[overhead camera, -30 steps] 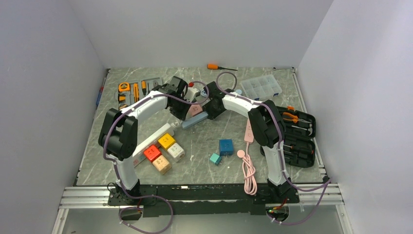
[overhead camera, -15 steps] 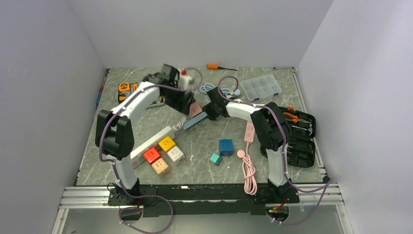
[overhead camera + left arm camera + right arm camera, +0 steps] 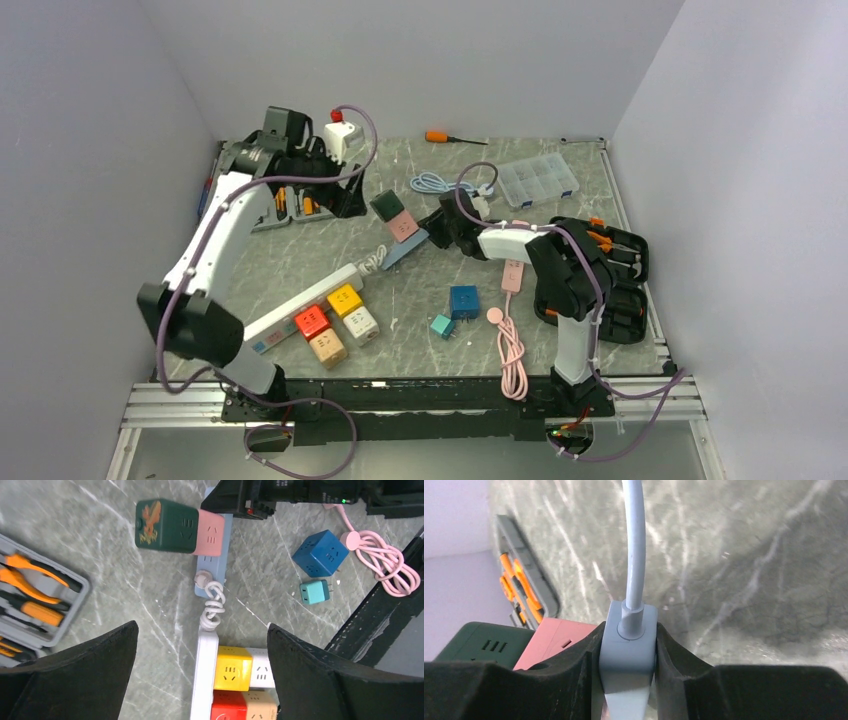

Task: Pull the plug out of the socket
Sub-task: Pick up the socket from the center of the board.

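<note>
A pale blue socket strip (image 3: 405, 250) (image 3: 216, 562) lies mid-table. A pink cube plug (image 3: 404, 228) (image 3: 212, 532) sits on it. A dark green cube (image 3: 388, 207) (image 3: 165, 525) rests against the pink cube's side, overhanging the strip; I cannot tell whether the two are joined. A white round plug (image 3: 201, 579) with a coiled cord sits at the strip's near end. My right gripper (image 3: 435, 228) (image 3: 629, 647) is shut on the strip's cord end. My left gripper (image 3: 345, 200) (image 3: 201, 627) hangs open and empty, high above the strips.
A white power strip (image 3: 290, 305) carries yellow, red, white and beige cubes. A blue cube (image 3: 463, 300), a teal adapter (image 3: 442, 325) and a pink cable (image 3: 512, 350) lie in front. Tool case (image 3: 615, 280) right, tool tray (image 3: 290, 195) back left, clear organiser (image 3: 538, 180) behind.
My left gripper opened, let go at the cubes, then rose and swung back to the left. The green cube now shows beside the pink one. The right gripper kept its hold.
</note>
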{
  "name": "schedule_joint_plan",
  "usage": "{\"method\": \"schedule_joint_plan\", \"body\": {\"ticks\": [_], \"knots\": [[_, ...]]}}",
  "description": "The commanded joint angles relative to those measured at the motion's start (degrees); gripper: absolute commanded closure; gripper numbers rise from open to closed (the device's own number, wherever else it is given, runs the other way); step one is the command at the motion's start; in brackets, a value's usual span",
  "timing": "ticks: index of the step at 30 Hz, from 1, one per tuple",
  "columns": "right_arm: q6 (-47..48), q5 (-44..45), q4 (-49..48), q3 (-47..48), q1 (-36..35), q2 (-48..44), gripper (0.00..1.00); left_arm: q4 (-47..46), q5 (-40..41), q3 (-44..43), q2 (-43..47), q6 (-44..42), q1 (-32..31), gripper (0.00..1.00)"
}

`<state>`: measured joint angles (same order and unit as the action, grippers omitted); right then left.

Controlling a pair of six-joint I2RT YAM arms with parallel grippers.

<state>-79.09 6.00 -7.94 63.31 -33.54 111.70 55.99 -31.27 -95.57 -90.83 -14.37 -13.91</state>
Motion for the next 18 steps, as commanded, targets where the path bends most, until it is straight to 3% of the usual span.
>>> {"method": "schedule_joint_plan", "body": {"ticks": [1,3,6,8,13,18], "knots": [[7.2,-1.5,-16.6,1.3,0.1,-8.4,1.0,-0.3,0.2,1.1,8.8,-8.6,-0.1,0.01],[8.0,-2.1,-21.5,-0.2,0.1,-9.8,1.0,2.2,-1.6,1.9,9.8,-12.5,0.1,0.01],[7.9,-3.7,-29.2,-2.6,0.1,-11.1,1.0,8.4,-10.8,3.1,10.2,-19.7,0.1,0.01],[7.6,-5.4,-32.9,-3.3,0.1,-11.7,1.0,8.7,-16.0,8.2,12.1,-25.2,0.0,0.01],[6.9,-9.1,-34.8,-3.5,0.1,-13.5,1.0,-3.2,-6.3,22.9,15.5,-26.6,-3.2,0.01],[4.7,-10.2,-41.2,-6.0,0.2,-15.6,1.0,-10.2,-9.1,27.0,14.3,-19.9,-3.3,0.01]]}}
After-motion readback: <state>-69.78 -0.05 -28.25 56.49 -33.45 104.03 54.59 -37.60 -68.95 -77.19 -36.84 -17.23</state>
